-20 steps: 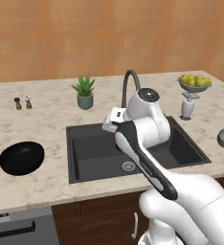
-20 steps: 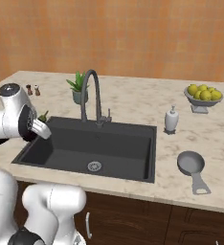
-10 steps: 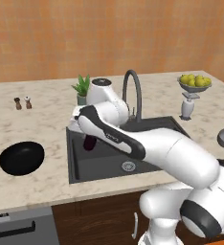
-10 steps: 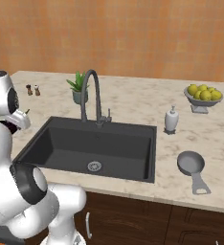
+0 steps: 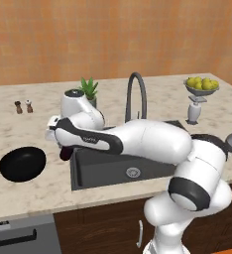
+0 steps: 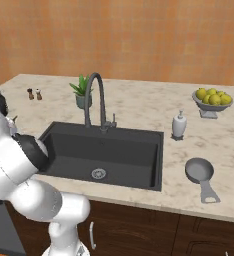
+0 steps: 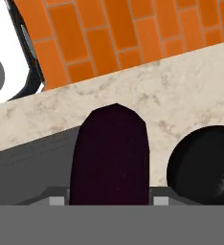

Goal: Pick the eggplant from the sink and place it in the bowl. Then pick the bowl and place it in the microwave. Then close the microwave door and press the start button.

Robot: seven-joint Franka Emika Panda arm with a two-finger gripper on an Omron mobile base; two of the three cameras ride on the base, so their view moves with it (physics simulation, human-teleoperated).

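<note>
My gripper (image 5: pixel 62 147) is shut on the eggplant (image 5: pixel 66 153), a stubby dark purple piece hanging at the left rim of the sink (image 5: pixel 138 171). The glossy black bowl (image 5: pixel 22 163) lies on the counter a short way to the left of the eggplant and below it. In the hand view the eggplant (image 7: pixel 109 155) stands upright between the jaws of the gripper (image 7: pixel 109 200), and the bowl (image 7: pixel 207 167) shows at the lower right. From the right base view the dark sink (image 6: pixel 64 135) appears with nothing lying in it. The microwave and its door are out of view.
A dark gooseneck faucet (image 5: pixel 136 96) and a potted plant (image 5: pixel 89 89) stand behind the sink. Two shakers (image 5: pixel 23 106) sit at the back left. A stemmed bowl of yellow fruit (image 5: pixel 201 85), a soap dispenser (image 6: pixel 178 125) and a small grey pan (image 6: pixel 199 171) occupy the right counter.
The arm has swung left from over the middle of the sink to its left rim, carrying the eggplant toward the black bowl.
</note>
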